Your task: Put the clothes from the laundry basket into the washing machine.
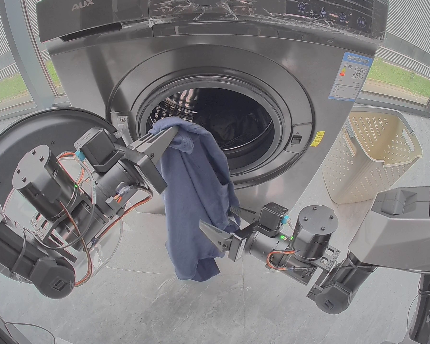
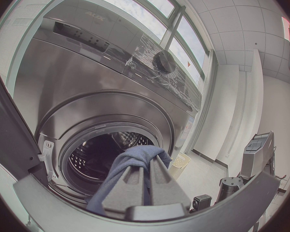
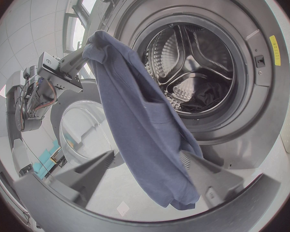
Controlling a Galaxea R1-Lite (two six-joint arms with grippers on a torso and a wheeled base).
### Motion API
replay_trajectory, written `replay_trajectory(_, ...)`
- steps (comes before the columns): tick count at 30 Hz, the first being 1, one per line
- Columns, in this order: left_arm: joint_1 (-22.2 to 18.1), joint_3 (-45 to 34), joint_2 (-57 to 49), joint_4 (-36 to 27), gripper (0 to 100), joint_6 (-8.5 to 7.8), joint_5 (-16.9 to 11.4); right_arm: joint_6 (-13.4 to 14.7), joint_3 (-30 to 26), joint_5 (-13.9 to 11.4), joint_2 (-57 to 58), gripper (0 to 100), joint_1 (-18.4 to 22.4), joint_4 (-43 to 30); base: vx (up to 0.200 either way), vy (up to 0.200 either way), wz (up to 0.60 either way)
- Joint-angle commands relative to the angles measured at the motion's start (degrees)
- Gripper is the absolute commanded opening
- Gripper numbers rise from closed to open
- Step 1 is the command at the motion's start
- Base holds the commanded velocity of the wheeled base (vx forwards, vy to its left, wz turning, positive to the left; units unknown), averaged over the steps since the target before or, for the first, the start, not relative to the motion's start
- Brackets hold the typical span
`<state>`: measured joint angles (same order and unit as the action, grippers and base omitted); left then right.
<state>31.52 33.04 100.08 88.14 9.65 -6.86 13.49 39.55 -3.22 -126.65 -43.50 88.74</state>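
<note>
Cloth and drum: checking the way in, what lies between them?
Nothing; head view shows the cloth, held by the left tool, hanging at the open drum.

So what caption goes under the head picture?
Left jaws hold a blue shirt up before the open washing machine.

Left arm (image 1: 48, 201) raised at the robot's left side, wrist angled up and fwd. The left end effector (image 1: 173, 133) is clamped on the top edge of a blue garment (image 1: 196, 192), its fingers (image 2: 129, 187) pressed together w/ cloth pinched at the tips. Right arm (image 1: 320, 244) sits lower, elbow bent, forearm pointing across toward the robot's left. The right end effector (image 1: 216, 217) is spread wide, one finger either side of the garment's lower part, not closed on it; whether the tips touch the cloth can't be told
</note>
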Motion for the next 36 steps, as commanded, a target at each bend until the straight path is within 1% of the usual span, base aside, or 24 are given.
replay_trajectory(1,0.1,-0.1,-0.2,0.1,0,0.01,-0.1,0.0,4.0,0.1,-3.0,100,-0.4,-0.1,0.0,0.0,0.0)
replay_trajectory(11,0.5,-0.1,-0.9,0.1,0,0.01,-0.1,-0.1,12.8,0.4,-7.3,100,0.9,0.0,0.0,0.0,0.0)
replay_trajectory(20,0.5,-0.2,-0.9,0.1,0,0.01,-0.1,-0.2,14.0,0.9,-7.3,100,4.6,-0.1,0.0,0.0,0.0)
replay_trajectory(25,0.5,-0.2,-0.9,0.0,0,0.01,-0.1,-0.2,13.9,0.9,-6.8,100,5.5,-0.1,0.0,0.0,0.0)
replay_trajectory(32,0.5,-0.2,-0.9,0.0,0,0.01,-0.1,-0.3,15.5,0.8,-7.3,100,5.4,-0.1,0.0,0.0,0.0)
replay_trajectory(36,0.5,-0.2,-0.9,0.0,0,0.01,-0.2,-0.4,18.3,0.7,-8.3,100,5.0,-0.2,0.0,0.0,0.0)
